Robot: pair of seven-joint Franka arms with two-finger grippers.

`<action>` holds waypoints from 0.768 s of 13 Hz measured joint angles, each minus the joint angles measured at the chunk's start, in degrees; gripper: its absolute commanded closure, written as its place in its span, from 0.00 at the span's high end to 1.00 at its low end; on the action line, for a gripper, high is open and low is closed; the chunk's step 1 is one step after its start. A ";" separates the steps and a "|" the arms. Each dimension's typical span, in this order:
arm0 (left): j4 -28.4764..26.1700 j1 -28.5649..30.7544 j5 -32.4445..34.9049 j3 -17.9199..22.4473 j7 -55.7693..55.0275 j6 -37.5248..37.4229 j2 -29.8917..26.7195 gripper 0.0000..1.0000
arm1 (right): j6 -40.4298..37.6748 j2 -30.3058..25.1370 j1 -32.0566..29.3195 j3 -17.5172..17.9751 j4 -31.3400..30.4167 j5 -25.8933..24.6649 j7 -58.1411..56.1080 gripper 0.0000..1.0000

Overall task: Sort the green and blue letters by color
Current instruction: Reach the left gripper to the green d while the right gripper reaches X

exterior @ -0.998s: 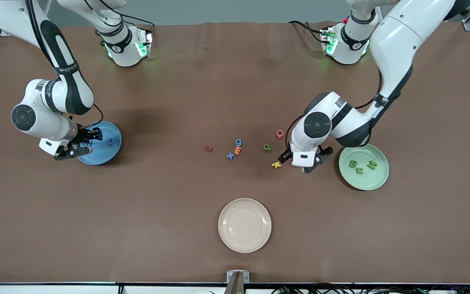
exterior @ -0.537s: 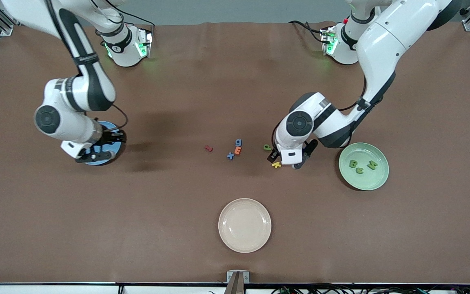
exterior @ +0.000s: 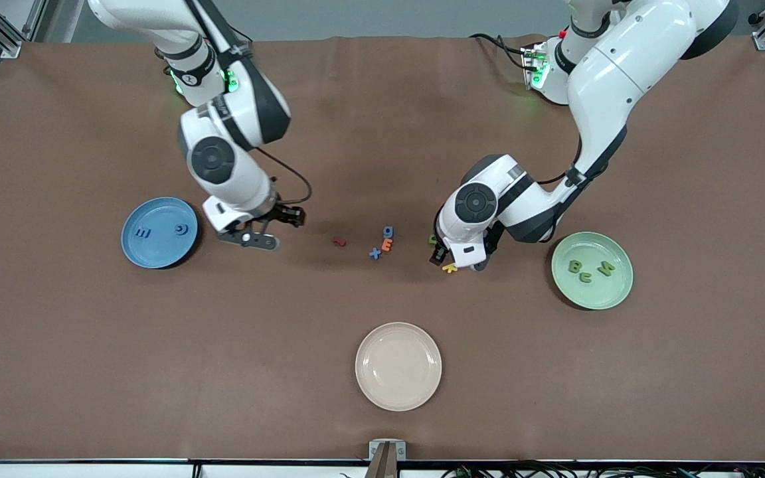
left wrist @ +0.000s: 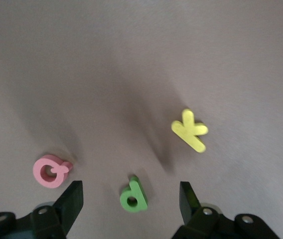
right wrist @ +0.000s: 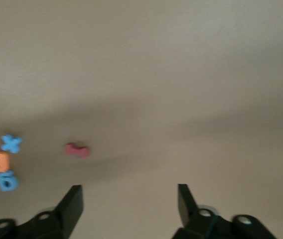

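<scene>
So the table (exterior: 369,133) is covered in a plain brown mat, a bit wrinkled along the edge where the two arm bases stand, with grey floor showing past it and a bit of metal framing at the corners.

The letters are tiny flat foam cutouts. Two blue ones (exterior: 144,232) already lie in the blue plate (exterior: 157,252) toward the right arm's end, and three green ones (exterior: 583,270) lie in the pale green plate (exterior: 595,295) toward the left arm's end. Mid-table there's a small cluster: a blue g (exterior: 388,231), an orange E (exterior: 387,245) touching it just nearer the camera, and a blue x (exterior: 374,253) beside that. A dark red letter (exterior: 339,241) sits apart from them, toward the right arm's end. An empty cream plate (exterior: 398,366) sits nearest the camera.

The left gripper (left wrist: 131,199) is low over the last loose green letter (left wrist: 133,196), fingers apart with the letter right between them, nothing pinched. A pink letter (left wrist: 51,171) and a yellow K (left wrist: 190,130) lie close by on either side.

The right gripper (exterior: 264,230) hangs over bare mat between the blue plate and the red letter, fingers spread wide and empty.
</scene>
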 measured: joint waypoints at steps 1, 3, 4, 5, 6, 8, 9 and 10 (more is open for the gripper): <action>0.00 -1.50 0.04 1.13 -1.35 0.41 0.24 0.86 | 0.23 1.93 1.55 -0.01 2.04 0.00 3.82 1.00; 0.02 -3.90 0.12 2.61 -3.40 1.14 0.43 0.83 | 0.37 6.45 4.31 -0.04 6.77 0.00 11.16 1.00; 0.04 -4.46 0.12 2.86 -3.84 1.31 0.44 0.83 | 0.44 9.01 5.54 -0.06 9.36 -0.02 14.40 1.00; 0.03 -4.62 0.18 2.89 -4.40 1.36 0.44 0.82 | 0.51 11.39 6.45 -0.08 11.79 -0.03 17.01 1.00; -0.02 -4.63 0.25 2.93 -4.74 1.36 0.44 0.81 | 0.57 13.72 7.22 -0.09 14.14 -0.02 19.37 1.00; -0.42 -4.60 0.32 3.04 -5.28 1.36 0.45 0.79 | 0.64 17.55 8.07 -0.13 18.22 -0.03 23.39 0.93; -0.64 -4.60 0.33 3.06 -5.39 1.36 0.47 0.77 | 0.90 18.95 8.28 -0.13 19.63 -0.03 24.79 0.80; -0.73 -4.60 0.33 3.06 -5.41 1.38 0.48 0.76 | 1.71 20.00 8.41 -0.14 20.52 -0.03 25.78 0.70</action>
